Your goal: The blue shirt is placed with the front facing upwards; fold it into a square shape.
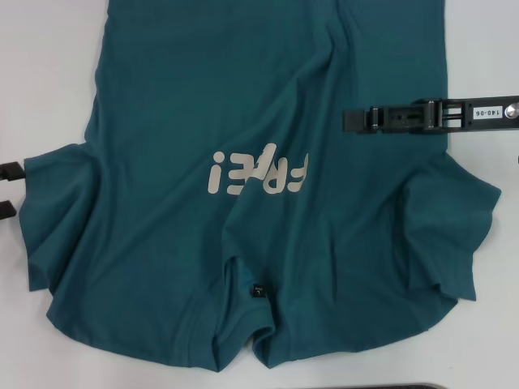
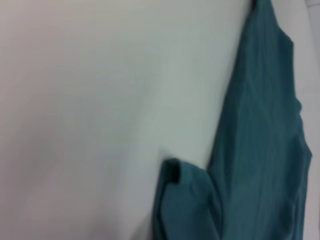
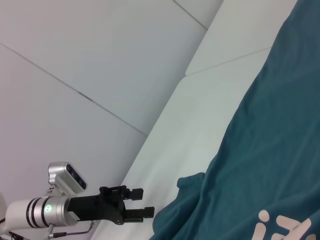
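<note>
- Head view: I see the dark teal-blue cotton T-shirt (image 1: 268, 194) spread front-up on the white table (image 1: 49, 81), collar nearest me. My left gripper (image 1: 8, 190) waits beside the sleeve with fingers spread; my right gripper (image 1: 361, 119) reaches over the shirt's side, and I cannot tell its finger state.
- Left wrist view: the rumpled sleeve (image 2: 185, 205) lies on the table.
- Right wrist view: the left gripper (image 3: 137, 202), fingers apart, sits just off the sleeve.

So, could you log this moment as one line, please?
blue shirt: flat, unfolded, print up | left gripper: open at sleeve edge | right gripper: over shirt's side
</note>
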